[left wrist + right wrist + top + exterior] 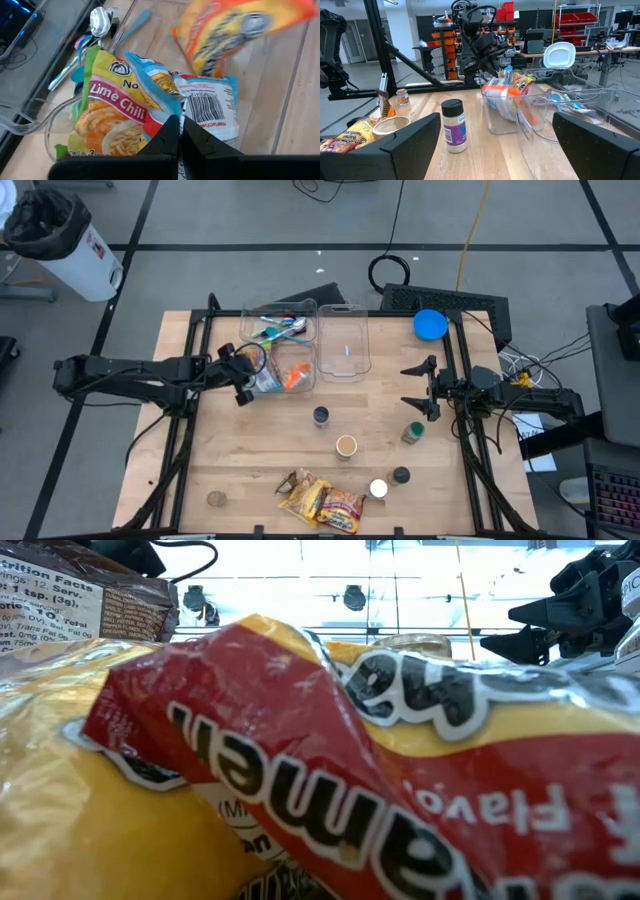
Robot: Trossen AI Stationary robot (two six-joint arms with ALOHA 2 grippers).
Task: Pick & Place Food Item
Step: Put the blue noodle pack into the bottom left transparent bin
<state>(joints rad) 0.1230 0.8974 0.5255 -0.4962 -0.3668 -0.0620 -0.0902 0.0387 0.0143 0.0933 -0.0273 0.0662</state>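
A blue-and-white ramen packet [205,107] hangs at the near-left corner of a clear bin [282,330]. My left gripper [178,131] is shut on it, slanting down from the table's left. A green Lime Chili packet [117,112] lies against it. An orange packet [235,30] is moving inside the bin beside some utensils [280,328]. From the right wrist view, the packets [516,80] stick up above the bin's rim under the left gripper. My right gripper [420,387] waits open at the table's right edge, level, holding nothing. My left gripper pinches the blue-and-white packet between its two shut fingers at the packet's edge [186,111], beside the barcode. The fingers slant down from the table's left. The packet is tilted over the bin's corner. Whether the Lime Chili packet is also pinched, I cannot tell.
A second clear bin [343,340] stands to the right of the first, with a blue bowl [430,325] at the back right. Several small jars [346,446] dot the table's middle. More ramen packets [320,502] lie at the front edge, filling the low view [320,760].
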